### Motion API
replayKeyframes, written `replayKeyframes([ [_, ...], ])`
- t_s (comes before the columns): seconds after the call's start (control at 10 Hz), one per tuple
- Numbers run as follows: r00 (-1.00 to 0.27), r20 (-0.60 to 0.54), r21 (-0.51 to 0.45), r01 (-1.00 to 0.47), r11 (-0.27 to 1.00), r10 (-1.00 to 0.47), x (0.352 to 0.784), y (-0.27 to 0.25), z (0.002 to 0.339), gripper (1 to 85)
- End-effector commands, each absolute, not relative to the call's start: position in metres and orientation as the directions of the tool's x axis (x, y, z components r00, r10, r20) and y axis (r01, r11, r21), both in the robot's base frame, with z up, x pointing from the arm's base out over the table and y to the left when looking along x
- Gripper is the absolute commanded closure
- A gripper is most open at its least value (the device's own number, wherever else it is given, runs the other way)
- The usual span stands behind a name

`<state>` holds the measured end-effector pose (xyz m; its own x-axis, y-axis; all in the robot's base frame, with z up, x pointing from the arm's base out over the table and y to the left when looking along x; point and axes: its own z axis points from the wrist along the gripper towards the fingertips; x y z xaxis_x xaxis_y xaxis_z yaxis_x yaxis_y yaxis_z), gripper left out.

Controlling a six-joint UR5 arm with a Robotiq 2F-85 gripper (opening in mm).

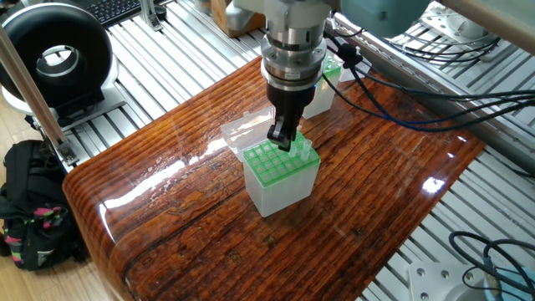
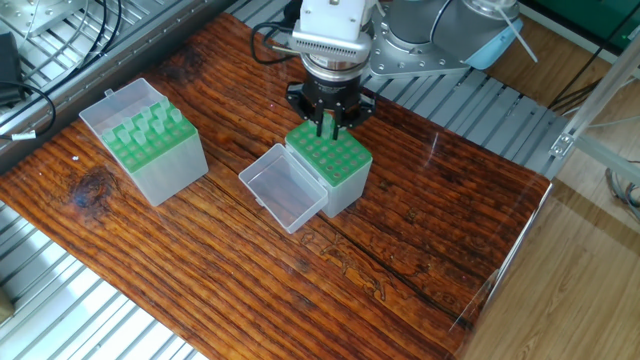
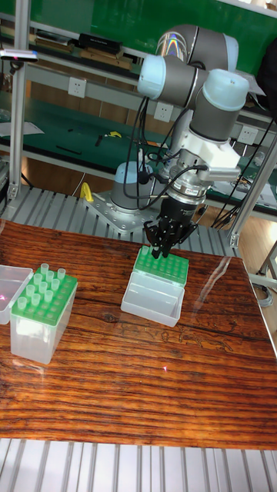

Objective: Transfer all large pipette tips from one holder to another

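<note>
My gripper [image 2: 327, 126] hangs straight down over the far edge of the middle holder [image 2: 340, 178], a clear box with a green grid top. Its black fingers [image 1: 282, 134] are close together, with a pale large pipette tip [image 2: 326, 123] showing between them, its lower end at the grid. A few more tips [image 1: 307, 150] stand along that holder's right edge. The second holder [image 2: 150, 150] stands at the table's left with several tips [image 3: 45, 280] upright in its green top. In the tall view the gripper [image 3: 161, 247] is just above the middle holder [image 3: 161, 267] at its back part.
The middle holder's clear lid [image 2: 284, 190] lies open flat in front of it. Cables [image 1: 401, 92] trail from the wrist over the table's right side. A black round device [image 1: 57, 58] and a dark bag [image 1: 29, 209] sit beyond the table's rounded left end.
</note>
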<state>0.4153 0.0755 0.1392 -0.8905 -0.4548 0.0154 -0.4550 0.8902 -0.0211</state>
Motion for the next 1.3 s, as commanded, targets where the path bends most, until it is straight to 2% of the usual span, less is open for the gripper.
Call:
replayKeyframes([
  [0.0, -0.894, 0.005, -0.01, -0.448, 0.894, -0.448, 0.417, 0.079, 0.141, 60.0],
  [0.6, -0.915, 0.024, -0.036, -0.404, 0.914, -0.404, 0.414, 0.083, 0.151, 72.0],
  [1.2, -0.921, 0.025, -0.018, -0.39, 0.921, -0.39, 0.403, 0.094, 0.175, 73.0],
])
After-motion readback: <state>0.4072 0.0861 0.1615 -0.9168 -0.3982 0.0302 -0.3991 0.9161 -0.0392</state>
